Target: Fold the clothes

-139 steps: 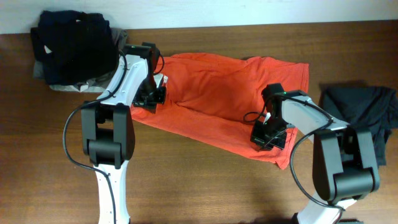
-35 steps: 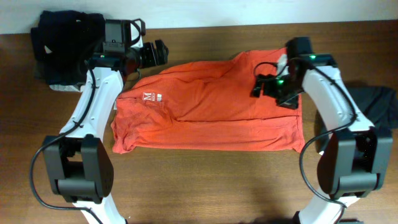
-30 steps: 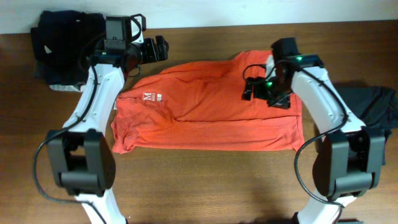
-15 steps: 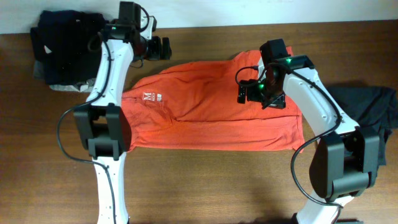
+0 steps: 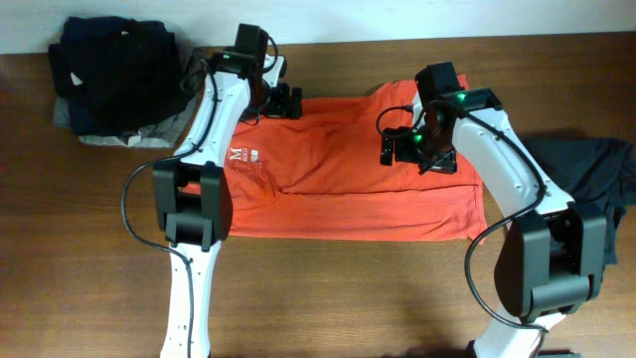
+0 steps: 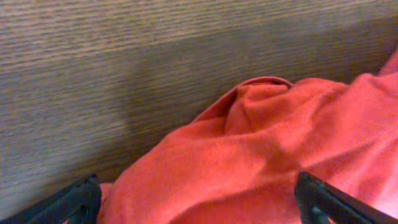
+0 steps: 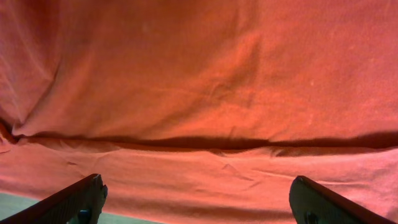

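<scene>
As T-shirt (image 5: 338,169) lies flat | long axis left-right | lettering (image 5: 241,154) end left

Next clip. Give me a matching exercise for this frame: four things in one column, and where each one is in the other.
Things:
1. orange T-shirt
2. dark clothes pile
3. lone black garment
4. right gripper

Places:
A. at the right edge of the table
B. open, over the shirt's right half
C. at the table's far left corner
D. spread across the middle of the table

Pairs: 1-D, 2-C, 3-A, 4-B
</scene>
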`<state>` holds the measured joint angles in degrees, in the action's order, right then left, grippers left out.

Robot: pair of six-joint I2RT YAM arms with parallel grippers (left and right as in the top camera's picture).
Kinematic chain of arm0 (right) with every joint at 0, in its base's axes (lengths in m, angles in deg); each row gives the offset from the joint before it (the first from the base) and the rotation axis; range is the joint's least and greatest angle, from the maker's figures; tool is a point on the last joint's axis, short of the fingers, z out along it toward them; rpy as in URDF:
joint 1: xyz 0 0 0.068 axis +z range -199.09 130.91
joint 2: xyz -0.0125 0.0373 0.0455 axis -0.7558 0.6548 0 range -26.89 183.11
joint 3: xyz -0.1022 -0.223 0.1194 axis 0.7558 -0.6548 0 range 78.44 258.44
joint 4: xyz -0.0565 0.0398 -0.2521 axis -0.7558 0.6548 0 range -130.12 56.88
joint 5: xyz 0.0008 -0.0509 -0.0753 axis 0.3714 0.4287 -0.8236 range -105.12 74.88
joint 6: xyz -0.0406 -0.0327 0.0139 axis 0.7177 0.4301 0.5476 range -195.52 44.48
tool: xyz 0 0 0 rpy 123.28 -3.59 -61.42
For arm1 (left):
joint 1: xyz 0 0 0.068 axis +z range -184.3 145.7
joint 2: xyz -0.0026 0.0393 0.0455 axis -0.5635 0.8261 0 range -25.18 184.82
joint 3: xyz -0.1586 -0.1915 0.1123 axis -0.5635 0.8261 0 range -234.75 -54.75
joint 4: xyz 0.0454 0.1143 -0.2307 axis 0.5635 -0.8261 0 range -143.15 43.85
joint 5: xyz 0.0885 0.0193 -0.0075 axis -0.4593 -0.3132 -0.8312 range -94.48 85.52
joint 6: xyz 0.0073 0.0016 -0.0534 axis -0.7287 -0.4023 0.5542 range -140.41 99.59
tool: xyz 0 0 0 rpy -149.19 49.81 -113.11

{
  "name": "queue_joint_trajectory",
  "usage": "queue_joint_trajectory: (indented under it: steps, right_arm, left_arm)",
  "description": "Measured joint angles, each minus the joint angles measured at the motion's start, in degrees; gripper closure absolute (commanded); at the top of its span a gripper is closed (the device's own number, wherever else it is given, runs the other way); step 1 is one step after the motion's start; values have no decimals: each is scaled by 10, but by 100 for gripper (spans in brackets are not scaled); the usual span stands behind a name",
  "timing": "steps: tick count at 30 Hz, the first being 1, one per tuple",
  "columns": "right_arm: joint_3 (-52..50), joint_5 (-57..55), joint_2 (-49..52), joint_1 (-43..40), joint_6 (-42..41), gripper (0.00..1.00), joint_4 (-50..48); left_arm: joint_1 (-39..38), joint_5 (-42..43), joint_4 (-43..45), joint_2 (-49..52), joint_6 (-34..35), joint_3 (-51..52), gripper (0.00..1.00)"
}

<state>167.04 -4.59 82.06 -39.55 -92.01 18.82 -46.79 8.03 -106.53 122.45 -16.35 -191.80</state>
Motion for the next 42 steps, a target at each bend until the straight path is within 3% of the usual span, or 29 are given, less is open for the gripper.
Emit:
queue_joint_trajectory:
  steps: [8, 9, 13, 14, 21, 27, 30, 32, 33, 34, 37, 42]
  right_arm:
    - [-22, 0, 0, 0, 0, 1, -7]
    - [-27, 0, 0, 0, 0, 1, -10]
    - [-49, 0, 0, 0, 0, 2, -21]
    - [-56, 0, 0, 0, 0, 1, -24]
    - [-84, -2, 0, 0, 0, 1, -46]
    - [-84, -2, 0, 0, 0, 1, -62]
    - [-84, -2, 0, 0, 0, 1, -68]
    - [-84, -2, 0, 0, 0, 1, -68]
    - [-84, -2, 0, 0, 0, 1, -68]
    - [-84, -2, 0, 0, 0, 1, -68]
    - [-84, -2, 0, 0, 0, 1, -69]
    - [-84, -2, 0, 0, 0, 1, -69]
  left_arm:
    - [5, -19, 15, 23, 0, 0, 1]
    - [5, -21, 15, 25, 0, 0, 4]
    - [5, -28, 19, 26, -1, 0, 54]
    - [5, -29, 19, 27, -3, 0, 59]
    - [5, -50, -19, 30, -6, -39, 74]
    - [5, -90, -91, 31, -6, -151, 75]
    - [5, -99, -121, 31, -8, -202, 86]
    - [5, -103, -141, 31, -8, -233, 83]
    - [5, -105, -150, 31, -8, -245, 46]
    - [5, -106, -158, 30, -9, -255, 34]
    - [5, -106, -166, 31, -11, -259, 18]
    - [5, -80, -137, 50, -10, -253, 16]
